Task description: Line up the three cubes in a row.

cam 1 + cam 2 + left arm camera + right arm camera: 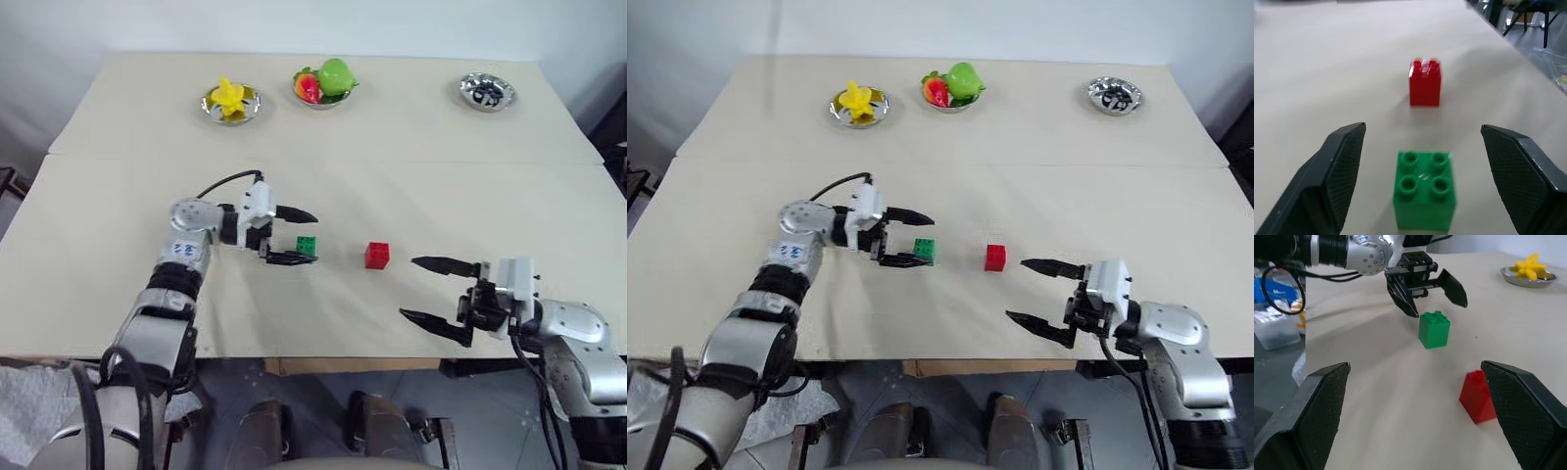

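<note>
Green cube (307, 245) sat on the table (118, 196) between my left gripper's (299, 236) spread fingers, untouched, so I reckon it was just placed beside the red cube (377, 255). Right gripper (425, 288) hung wide open near red, holding nothing.

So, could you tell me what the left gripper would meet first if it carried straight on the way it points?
The green cube, which sits between its open fingers; beyond it, roughly in line, stands the red cube.
</note>
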Available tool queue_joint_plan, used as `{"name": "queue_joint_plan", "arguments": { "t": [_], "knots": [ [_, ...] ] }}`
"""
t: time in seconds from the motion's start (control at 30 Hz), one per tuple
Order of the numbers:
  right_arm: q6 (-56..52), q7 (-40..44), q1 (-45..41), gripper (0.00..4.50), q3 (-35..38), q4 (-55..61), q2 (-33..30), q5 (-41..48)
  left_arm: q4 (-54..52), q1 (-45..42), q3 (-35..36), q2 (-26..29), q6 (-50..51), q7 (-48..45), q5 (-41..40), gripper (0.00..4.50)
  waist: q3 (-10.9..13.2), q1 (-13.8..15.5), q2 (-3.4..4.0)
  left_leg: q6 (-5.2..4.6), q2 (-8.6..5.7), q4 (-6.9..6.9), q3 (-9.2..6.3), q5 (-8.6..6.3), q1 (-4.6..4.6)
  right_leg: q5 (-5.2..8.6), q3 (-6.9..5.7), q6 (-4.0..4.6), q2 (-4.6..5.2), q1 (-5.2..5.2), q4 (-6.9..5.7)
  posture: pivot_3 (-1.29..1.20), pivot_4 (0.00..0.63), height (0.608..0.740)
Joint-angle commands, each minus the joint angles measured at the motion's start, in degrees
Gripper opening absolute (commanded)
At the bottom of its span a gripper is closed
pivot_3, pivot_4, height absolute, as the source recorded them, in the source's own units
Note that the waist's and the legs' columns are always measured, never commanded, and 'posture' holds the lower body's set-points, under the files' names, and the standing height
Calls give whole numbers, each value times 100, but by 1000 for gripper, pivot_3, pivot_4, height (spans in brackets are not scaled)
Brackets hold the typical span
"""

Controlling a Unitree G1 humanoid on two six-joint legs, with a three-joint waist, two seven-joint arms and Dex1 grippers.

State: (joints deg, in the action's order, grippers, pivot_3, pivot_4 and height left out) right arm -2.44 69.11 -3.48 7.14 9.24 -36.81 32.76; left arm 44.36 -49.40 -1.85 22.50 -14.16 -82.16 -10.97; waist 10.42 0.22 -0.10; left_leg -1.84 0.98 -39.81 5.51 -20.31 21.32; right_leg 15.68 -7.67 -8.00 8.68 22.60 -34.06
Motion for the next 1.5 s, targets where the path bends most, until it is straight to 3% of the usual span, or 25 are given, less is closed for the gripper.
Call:
{"name": "queue_joint_plan", "arguments": {
  "t": [0.03,0.13,0.27,0.33,0.43,0.63,0.73,0.83,0.97,1.13,1.43,1.5],
  "knots": [
    [6,62,-358,4500,-109,-158,153,57,-1585,759,350,452,375,85,-494,4012,-1,-50,1,0,0,-1,-1,0,0,0,-1,0,0,0,-1,0,150,740],
    [8,191,-666,4500,-243,-436,226,0,-2520,1486,643,840,579,357,-694,4489,0,-46,2,1,5,-2,-3,0,-3,0,5,0,0,0,-4,0,150,740],
    [15,293,-1030,4500,-383,-725,333,-19,-3768,2400,1341,1120,1260,1164,-1219,4489,1,0,1,2,29,-11,-9,-6,-1,0,4,1,2,-3,-5,0,150,740],
    [-106,261,-1281,4500,-441,-823,474,57,-4365,3263,2092,1156,1452,1757,-1431,4489,1,-18,2,1,36,-19,-11,-17,-1,0,3,1,3,-7,-6,0,150,740],
    [13,280,-1578,4500,-551,-979,760,11,-5252,4882,3285,828,1630,2784,-1664,4489,-4,-174,10,5,45,-19,-3,-38,-17,1,21,4,-4,-8,-4,0,150,740],
    [95,353,-1671,4500,-624,-961,952,-34,-5244,6360,4273,194,1367,3714,-1783,4489,-1,-39,3,14,55,-25,-11,-46,-14,6,8,14,-12,-10,-5,0,150,740],
    [286,547,-1619,4500,-682,-819,820,-161,-5150,6949,4397,-102,1099,3855,-1693,4489,-2,-34,5,10,54,-27,-6,-54,-14,4,13,16,-10,-8,-2,0,150,740],
    [244,710,-1548,4500,-669,-657,636,-141,-5363,6915,4067,-97,1246,3892,-1790,4489,-2,45,3,9,55,-27,-6,-66,-12,4,10,17,-11,-5,1,0,150,740],
    [194,696,-1481,4500,-583,-530,507,-126,-5320,6255,3641,159,1618,4105,-1795,4489,-3,89,3,10,56,-30,-3,-66,-14,3,12,19,-11,-5,-1,0,150,740],
    [239,553,-1287,4500,-321,-534,306,-151,-4157,4803,2936,733,1955,4355,-1232,4489,-7,97,7,10,55,-29,6,-66,-16,1,11,22,-14,-3,-8,0,150,740],
    [218,195,-879,4500,-193,-151,295,-180,-2314,3111,2128,1223,2080,4062,-846,4489,-7,-36,6,10,33,-20,39,-71,-14,2,-3,22,-25,11,-1,0,150,740],
    [231,110,-790,4500,-192,-60,306,-193,-2107,2955,2118,1251,1968,4044,-830,4099,-7,-43,6,10,33,-20,47,-71,-16,2,-1,21,-25,10,-2,0,150,740]
  ]
}}
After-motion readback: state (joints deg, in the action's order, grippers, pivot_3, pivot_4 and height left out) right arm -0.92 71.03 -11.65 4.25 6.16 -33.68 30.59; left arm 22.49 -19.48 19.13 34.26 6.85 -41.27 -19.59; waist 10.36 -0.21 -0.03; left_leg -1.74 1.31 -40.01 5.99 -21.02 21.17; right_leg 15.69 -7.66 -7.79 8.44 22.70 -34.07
